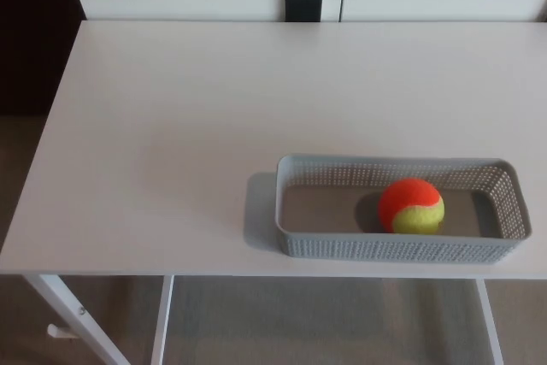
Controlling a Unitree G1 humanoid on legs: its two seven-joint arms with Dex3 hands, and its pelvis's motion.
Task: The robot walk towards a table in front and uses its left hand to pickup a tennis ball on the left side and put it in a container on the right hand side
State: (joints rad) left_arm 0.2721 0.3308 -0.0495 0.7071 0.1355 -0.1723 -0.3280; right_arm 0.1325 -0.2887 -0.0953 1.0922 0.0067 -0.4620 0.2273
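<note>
An orange and yellow tennis ball (411, 206) rests inside a grey perforated rectangular basket (376, 249), right of the basket's middle. The basket stands on the white table (171, 126) near its front edge, on the right side. Neither of my hands nor any part of my arms shows in the head view.
A white wall panel runs behind the table with a small black fitting (303, 4) at its base. The table's white legs (68, 314) show below the front edge, over a grey-brown floor. A dark area lies at the far left.
</note>
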